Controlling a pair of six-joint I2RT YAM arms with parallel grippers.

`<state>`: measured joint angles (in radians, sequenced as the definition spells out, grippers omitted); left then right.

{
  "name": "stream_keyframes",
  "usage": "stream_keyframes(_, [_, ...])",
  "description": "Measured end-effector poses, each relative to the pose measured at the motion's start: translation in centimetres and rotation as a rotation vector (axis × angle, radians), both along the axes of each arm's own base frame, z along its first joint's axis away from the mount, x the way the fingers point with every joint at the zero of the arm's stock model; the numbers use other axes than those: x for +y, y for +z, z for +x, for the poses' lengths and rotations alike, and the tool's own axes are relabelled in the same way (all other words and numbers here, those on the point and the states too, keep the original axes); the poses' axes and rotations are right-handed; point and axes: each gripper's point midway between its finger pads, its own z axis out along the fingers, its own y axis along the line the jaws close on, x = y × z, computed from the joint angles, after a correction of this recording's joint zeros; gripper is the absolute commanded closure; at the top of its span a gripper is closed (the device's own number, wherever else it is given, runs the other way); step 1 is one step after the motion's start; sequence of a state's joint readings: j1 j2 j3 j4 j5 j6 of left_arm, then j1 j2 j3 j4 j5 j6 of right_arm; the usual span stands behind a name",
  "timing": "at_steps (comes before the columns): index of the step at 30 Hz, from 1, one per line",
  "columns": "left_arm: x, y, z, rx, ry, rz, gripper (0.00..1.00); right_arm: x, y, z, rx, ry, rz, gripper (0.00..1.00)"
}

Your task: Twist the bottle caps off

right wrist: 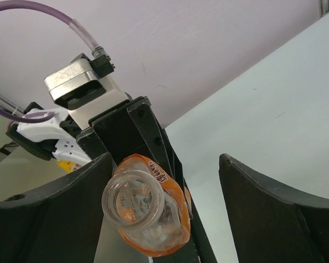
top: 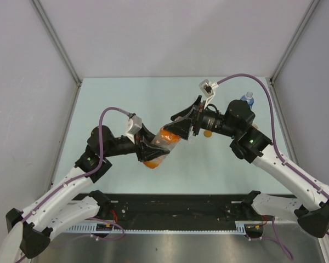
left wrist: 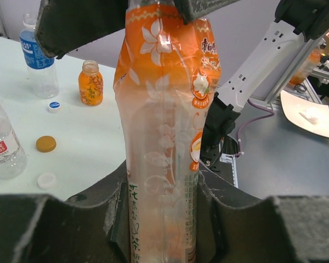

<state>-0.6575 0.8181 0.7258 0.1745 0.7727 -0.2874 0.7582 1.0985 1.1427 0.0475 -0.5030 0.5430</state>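
Observation:
My left gripper [top: 149,147] is shut on an orange-labelled clear bottle [top: 160,143] and holds it off the table; in the left wrist view the bottle [left wrist: 163,120] stands between the jaws of this gripper [left wrist: 162,219]. My right gripper [top: 187,129] is open at the bottle's neck. In the right wrist view the bare neck [right wrist: 132,200] shows no cap and lies close to the left finger [right wrist: 71,213], inside the open gripper [right wrist: 164,183]. Loose caps lie on the table: orange [left wrist: 46,143], white [left wrist: 46,180] and white-blue [left wrist: 55,106].
A small orange drink bottle [left wrist: 91,82] stands uncapped on the table. A clear bottle with a blue label [left wrist: 37,55] stands at the far right [top: 248,99]. Another clear bottle with a red label [left wrist: 3,143] stands nearby. The orange cap [top: 207,133] lies under the right wrist.

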Motion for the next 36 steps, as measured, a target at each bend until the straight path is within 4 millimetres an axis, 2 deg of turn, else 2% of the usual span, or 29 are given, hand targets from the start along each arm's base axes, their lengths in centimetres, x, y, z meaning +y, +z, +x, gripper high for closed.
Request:
stream_keyframes(4, [0.0, -0.1, 0.0, -0.003, 0.002, 0.003, 0.96, -0.5, 0.4, 0.1, -0.007, -0.03, 0.006, 0.25])
stream_keyframes(10, [0.3, 0.3, -0.1, -0.015, 0.011, -0.004, 0.96, -1.7, 2.1, -0.4, -0.045, -0.059, 0.04, 0.5])
stream_keyframes(19, [0.4, 0.2, 0.0, -0.009, 0.027, 0.001, 0.96, -1.8, 2.1, -0.4, -0.041, -0.057, 0.04, 0.47])
stream_keyframes(26, [0.5, 0.3, 0.0, -0.018, 0.031, 0.0, 0.96, -1.5, 1.7, -0.3, -0.031, -0.049, 0.03, 0.36])
stream_keyframes(29, [0.5, 0.3, 0.0, -0.019, 0.033, 0.0, 0.96, -1.5, 1.5, -0.3, -0.027, -0.049, 0.026, 0.38])
stream_keyframes(30, [0.5, 0.3, 0.0, -0.019, 0.034, 0.0, 0.96, -1.5, 1.5, -0.3, -0.027, -0.049, 0.025, 0.41])
stream_keyframes(33, [0.5, 0.2, 0.1, -0.014, 0.036, 0.003, 0.96, -1.5, 1.5, -0.4, -0.026, -0.047, 0.025, 0.61])
stream_keyframes(34, [0.5, 0.0, 0.1, -0.01, 0.037, 0.007, 0.96, -1.5, 1.5, -0.4, -0.027, -0.045, 0.025, 0.74])
stream_keyframes(36, [0.6, -0.1, 0.1, -0.008, 0.04, 0.012, 0.96, -1.4, 1.6, -0.7, -0.026, -0.031, 0.026, 0.9])
